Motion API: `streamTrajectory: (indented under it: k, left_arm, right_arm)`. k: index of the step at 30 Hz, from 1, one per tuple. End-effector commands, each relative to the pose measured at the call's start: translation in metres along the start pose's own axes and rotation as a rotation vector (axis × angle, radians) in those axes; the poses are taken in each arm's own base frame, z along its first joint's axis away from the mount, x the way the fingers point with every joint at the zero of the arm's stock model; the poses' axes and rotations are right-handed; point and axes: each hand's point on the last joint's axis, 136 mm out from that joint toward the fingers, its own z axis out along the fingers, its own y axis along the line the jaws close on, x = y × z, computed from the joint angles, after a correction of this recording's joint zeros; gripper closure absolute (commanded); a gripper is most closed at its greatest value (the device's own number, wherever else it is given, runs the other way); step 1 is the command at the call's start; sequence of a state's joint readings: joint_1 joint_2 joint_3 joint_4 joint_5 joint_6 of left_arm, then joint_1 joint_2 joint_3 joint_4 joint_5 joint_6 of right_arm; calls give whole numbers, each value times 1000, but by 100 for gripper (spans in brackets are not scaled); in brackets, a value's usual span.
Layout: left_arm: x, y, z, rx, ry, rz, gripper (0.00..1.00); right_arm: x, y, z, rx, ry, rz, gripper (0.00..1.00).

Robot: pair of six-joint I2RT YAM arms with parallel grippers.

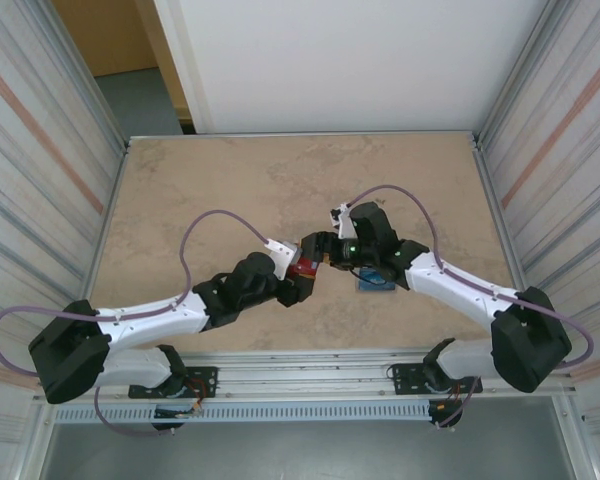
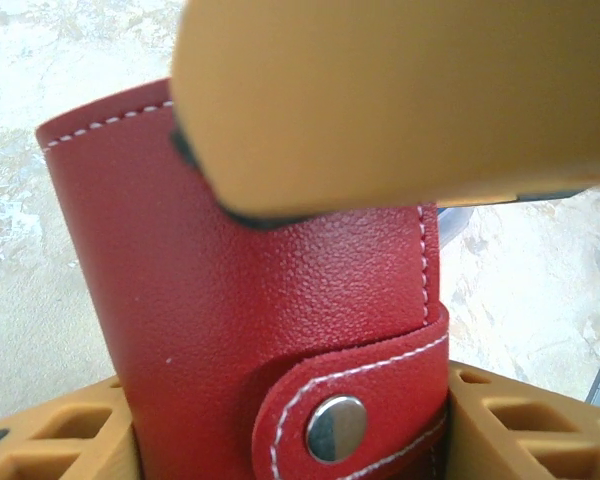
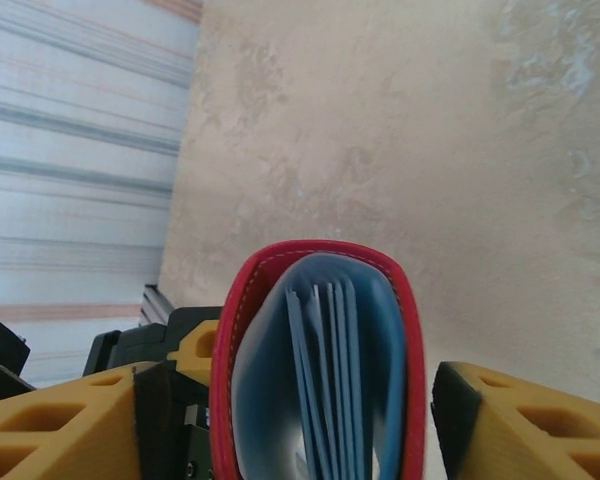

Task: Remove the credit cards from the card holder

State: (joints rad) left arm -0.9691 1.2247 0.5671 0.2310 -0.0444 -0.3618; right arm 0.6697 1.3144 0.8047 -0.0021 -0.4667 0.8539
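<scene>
Both arms reach inward, wrists meeting mid-table. Left gripper [image 1: 300, 272] clamped on holder [image 2: 260, 330]. Right gripper [image 1: 323, 254] straddles it, far pad possibly not touching.

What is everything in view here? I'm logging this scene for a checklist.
card holder: one, red with a metal snap, held upright over the table's middle.
inner leaves: several, grey-blue, inside the card holder; cards or pockets, cannot tell.
blue card: one, blue, flat on the table under the right arm.
table: one, beige marbled.
cables: two, purple, one looping over each arm.
left gripper: one, orange fingers, clamped on the card holder's snap end.
right gripper: one, orange fingers with black pads, either side of the card holder's open end; grip unclear.
</scene>
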Motion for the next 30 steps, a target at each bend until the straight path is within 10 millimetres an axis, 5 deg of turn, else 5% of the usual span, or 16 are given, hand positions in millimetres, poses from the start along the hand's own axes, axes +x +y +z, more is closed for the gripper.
streamTrajectory:
  k: [1,7,14,21,30]
  left_arm:
    - [-24,-12,-4,37,-73,16,44]
    - [-29,-12,-6,33,-90,17,37]
    - [-36,-11,-26,62,-189,-17,1]
    - [-47,1,-50,121,-222,-127,1]
    - [-47,22,-58,296,-135,-326,6]
  right_arm:
    - [-3,12,5,-39,11,-10,39]
    - [-1,8,7,-37,15,0,70]
    - [-11,0,-7,-38,-40,4,81]
    - [-27,-3,-29,-85,-97,-20,86]
    - [-32,19,-49,-208,-55,-93,89]
